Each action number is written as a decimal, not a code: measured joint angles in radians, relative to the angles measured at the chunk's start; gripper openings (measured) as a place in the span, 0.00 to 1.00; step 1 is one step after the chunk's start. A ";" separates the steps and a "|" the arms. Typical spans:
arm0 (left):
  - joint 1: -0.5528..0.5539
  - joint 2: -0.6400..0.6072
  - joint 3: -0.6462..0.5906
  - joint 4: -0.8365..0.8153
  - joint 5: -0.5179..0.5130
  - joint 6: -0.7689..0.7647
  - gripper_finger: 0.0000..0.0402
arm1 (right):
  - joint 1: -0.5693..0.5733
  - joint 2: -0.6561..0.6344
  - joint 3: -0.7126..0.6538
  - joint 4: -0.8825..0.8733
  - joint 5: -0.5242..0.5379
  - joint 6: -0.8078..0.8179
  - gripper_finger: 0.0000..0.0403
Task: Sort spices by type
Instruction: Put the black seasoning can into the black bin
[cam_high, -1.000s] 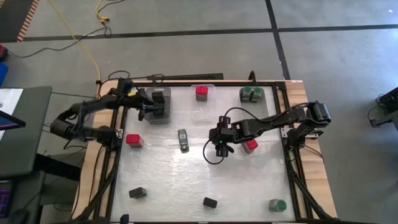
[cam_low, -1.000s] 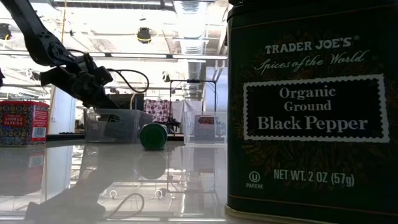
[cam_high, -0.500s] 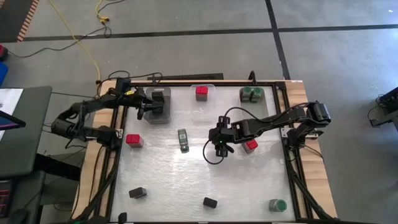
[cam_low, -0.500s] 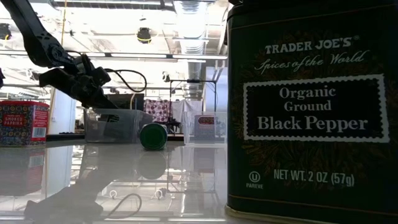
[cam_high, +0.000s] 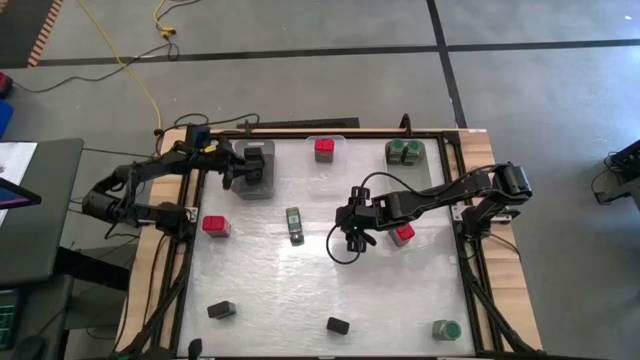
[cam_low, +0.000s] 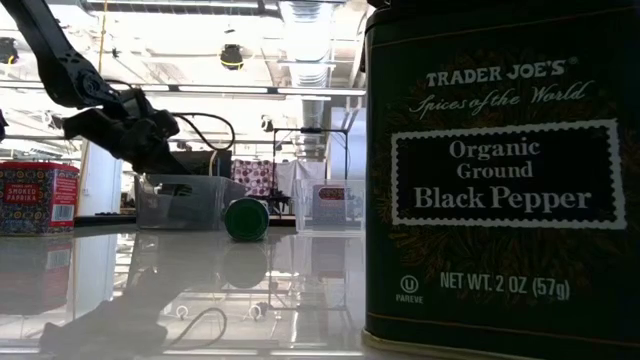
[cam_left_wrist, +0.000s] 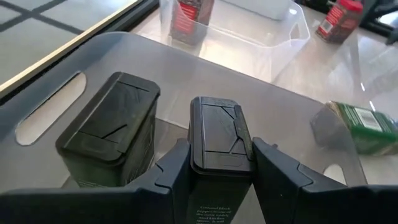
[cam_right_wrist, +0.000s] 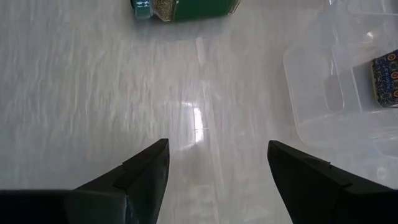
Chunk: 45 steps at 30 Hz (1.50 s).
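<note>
Across the white table almost nothing moved: your left gripper stayed clamped on a black box inside the grey bin, unreleased; your right gripper hung open, empty, near the fallen green-lidded jar.

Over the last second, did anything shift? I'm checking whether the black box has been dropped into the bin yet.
Nothing visibly changed. The left gripper stays shut on the black rectangular spice box, held over the translucent grey bin beside another black box. The right gripper still hangs open and empty over the table, near the lying green-lidded jar.
</note>
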 joint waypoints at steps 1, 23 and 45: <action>0.000 0.000 0.000 0.009 -0.004 -0.025 0.33 | 0.000 0.000 0.000 0.000 0.000 0.000 0.74; -0.006 0.001 0.000 0.012 -0.023 -0.034 0.33 | 0.000 0.000 0.000 0.000 0.000 0.000 0.74; -0.006 0.002 -0.001 0.013 -0.007 0.134 0.43 | 0.000 0.000 0.000 0.000 0.000 0.000 0.74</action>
